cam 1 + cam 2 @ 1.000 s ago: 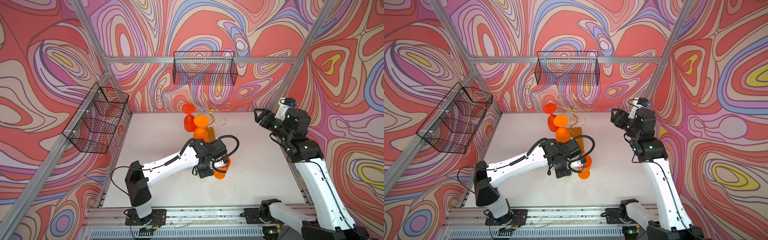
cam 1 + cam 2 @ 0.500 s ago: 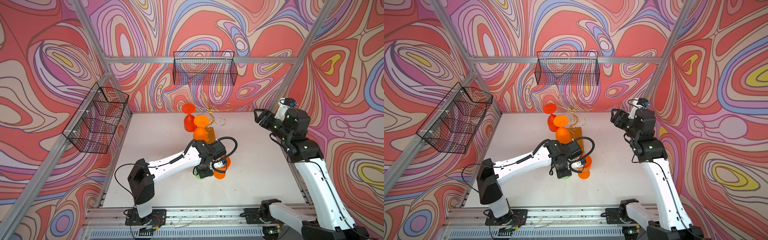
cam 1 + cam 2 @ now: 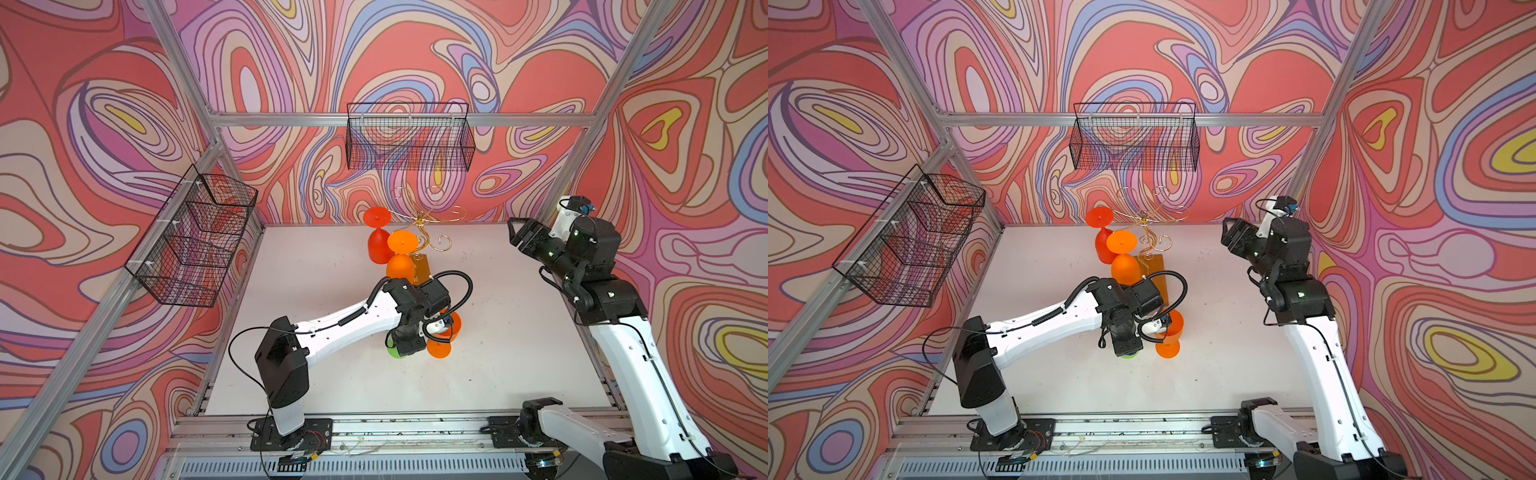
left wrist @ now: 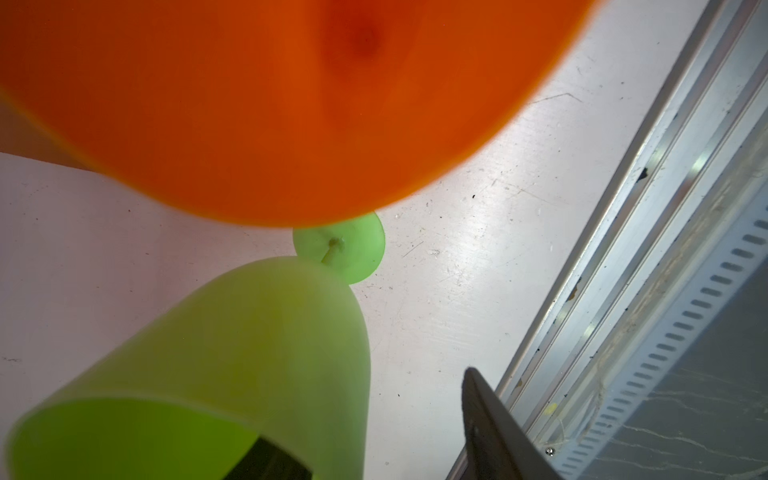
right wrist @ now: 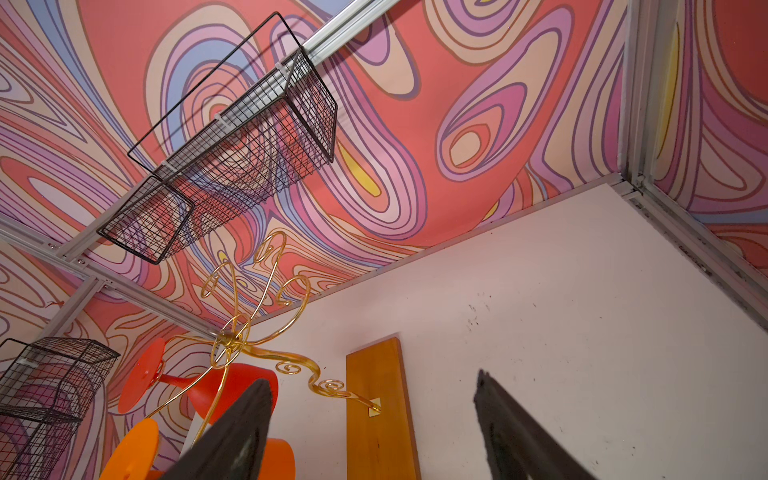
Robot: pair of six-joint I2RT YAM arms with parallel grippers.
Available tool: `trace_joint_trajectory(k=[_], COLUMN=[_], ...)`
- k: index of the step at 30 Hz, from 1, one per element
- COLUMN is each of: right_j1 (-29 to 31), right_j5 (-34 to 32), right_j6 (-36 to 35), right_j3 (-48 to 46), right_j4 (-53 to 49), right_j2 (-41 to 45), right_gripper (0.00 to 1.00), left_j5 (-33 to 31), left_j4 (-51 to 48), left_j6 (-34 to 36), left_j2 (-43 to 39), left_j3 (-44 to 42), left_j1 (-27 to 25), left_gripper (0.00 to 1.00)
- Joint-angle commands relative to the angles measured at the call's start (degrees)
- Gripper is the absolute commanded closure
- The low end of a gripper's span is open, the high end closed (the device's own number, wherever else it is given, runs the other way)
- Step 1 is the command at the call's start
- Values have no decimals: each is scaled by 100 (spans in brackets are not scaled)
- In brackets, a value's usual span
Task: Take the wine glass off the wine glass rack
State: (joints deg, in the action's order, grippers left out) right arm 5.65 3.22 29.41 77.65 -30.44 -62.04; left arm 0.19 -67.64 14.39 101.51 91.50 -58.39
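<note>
- Swirl-patterned walls [image 3: 291,62] in red, pink and lilac are being shown closing the cell on three sides, with black mesh baskets [image 3: 409,139] being carried on the frame.
- White tabletop [image 3: 332,382], scuffed, is being used as the working surface.
- Wine glass rack [image 3: 423,218], a gold wire tree on an orange-brown wooden base, is being shown at the back centre. A red wine glass [image 3: 378,249] and a hung orange wine glass [image 3: 400,268] are being carried upside down on its left-hand hooks.
- Right gripper [image 5: 374,378] is being held high at the right, well apart from the rack and aimed towards it, its jaws being shown spread with nothing between them.
- Left gripper [image 4: 374,419] is being pointed downward over the green wine glass [image 4: 249,340], in front of the rack, and is being judged the nearer claw to every glass. Its jaws are being shown spread: one finger is being seen inside the bowl, the other finger [image 4: 490,424] outside and clear of the wall, so nothing is being pinched.
- Green wine glass is being seen off the rack, standing on its foot on the tabletop, mouth up. Its long axis is being judged upright, running straight into the claw, so withdrawal is being judged to call for a lift along that axis.
- Standing orange wine glass [image 3: 446,332] is being shown just beside it, making a sideways exit risky.
- Green glass surface is being rendered as translucent lime, with a rounded bowl, thin stem and small round foot.
</note>
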Motion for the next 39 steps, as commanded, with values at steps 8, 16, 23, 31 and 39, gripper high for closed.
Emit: trace_joint_trajectory(k=[8,16,23,31,39], right_j1=[-15,-13,-18,100,478], right_j5=[-12,91,810,2129,2561], right_j6=[-45,-24,59,132,678], right_j3=[-39,-13,-41,99,-608], right_j4=[59,110,279,77,431], right_j2=[-15,-19,-53,-352,-133], right_gripper=[20,20,20,21,21], left_j5=[-34,-23,-862,-2199,-2408], left_j4=[-126,-95,1256,2751,2970], left_j6=[1,-137,-258,-265,-165], left_j2=[-678,-1763,-3575,-4692,-4624], left_j3=[322,911,495,-429,-518], left_j1=[49,51,134,358,424], left_gripper=[12,5,6,4,4])
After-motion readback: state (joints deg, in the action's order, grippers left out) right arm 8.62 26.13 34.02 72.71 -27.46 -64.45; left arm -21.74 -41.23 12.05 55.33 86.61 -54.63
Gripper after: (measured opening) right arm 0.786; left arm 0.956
